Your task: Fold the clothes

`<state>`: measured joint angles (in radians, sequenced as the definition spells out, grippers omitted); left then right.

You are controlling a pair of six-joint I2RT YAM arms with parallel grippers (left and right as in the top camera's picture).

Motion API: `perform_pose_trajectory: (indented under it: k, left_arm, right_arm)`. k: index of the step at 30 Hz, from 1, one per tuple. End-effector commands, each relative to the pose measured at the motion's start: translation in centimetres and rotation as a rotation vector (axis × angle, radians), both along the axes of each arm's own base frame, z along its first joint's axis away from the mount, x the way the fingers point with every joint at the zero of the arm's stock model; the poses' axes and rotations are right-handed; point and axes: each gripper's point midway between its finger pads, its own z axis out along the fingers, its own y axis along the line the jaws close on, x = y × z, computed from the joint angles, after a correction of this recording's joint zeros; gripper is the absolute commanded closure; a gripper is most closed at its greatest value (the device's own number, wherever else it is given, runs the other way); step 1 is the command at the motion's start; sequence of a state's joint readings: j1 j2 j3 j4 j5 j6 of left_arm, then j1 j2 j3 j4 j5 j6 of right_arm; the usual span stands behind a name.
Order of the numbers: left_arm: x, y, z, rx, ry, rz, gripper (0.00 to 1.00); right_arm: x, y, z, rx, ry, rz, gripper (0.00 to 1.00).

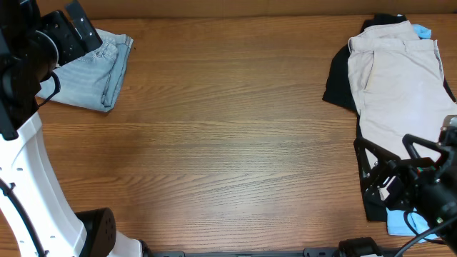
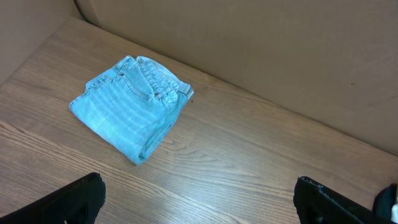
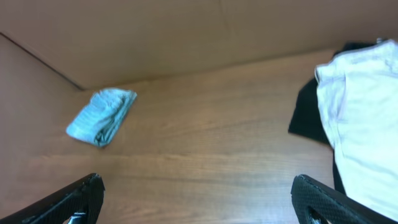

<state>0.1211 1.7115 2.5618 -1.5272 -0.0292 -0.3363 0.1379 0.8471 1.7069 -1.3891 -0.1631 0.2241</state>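
Folded denim shorts [image 1: 93, 75] at the far-left corner.
Overhead: they lie on the surface [image 1: 228, 143], partly under the left arm [image 1: 25, 68]. Left wrist: left hand [image 2: 199, 202] released, fingers spread wide, hovering above the shorts. Right wrist: right hand [image 3: 199, 199] likewise released, empty, well apart from them.

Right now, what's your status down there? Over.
Left gripper open, empty; right gripper open, empty. Denim shorts lie folded, far left of table. Beige shorts and black garment piled at right, not in the way.
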Motion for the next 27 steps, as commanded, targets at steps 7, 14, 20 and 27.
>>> perform_pose_trajectory:
  k: [7,14,20,27]
  left_arm:
    - [0.3,0.1,-0.1,0.012,0.005,-0.012,0.00]
    - [0.3,0.1,-0.2,0.012,0.005,-0.012,0.00]
    - [0.2,0.1,-0.3,0.010,0.014,-0.012,0.00]
    - [0.1,0.0,-0.4,0.010,0.018,-0.012,0.00]
  right_arm:
    - [0.7,-2.9,-2.0,-0.100,0.038,-0.149,0.00]
    - [1.6,-3.3,-4.4,-0.085,-0.097,-0.176,0.00]
    - [3.9,-2.9,-9.1,-0.036,-0.300,-0.184,0.00]
    - [6.1,-2.6,-15.3,-0.013,-0.400,-0.185,0.00]
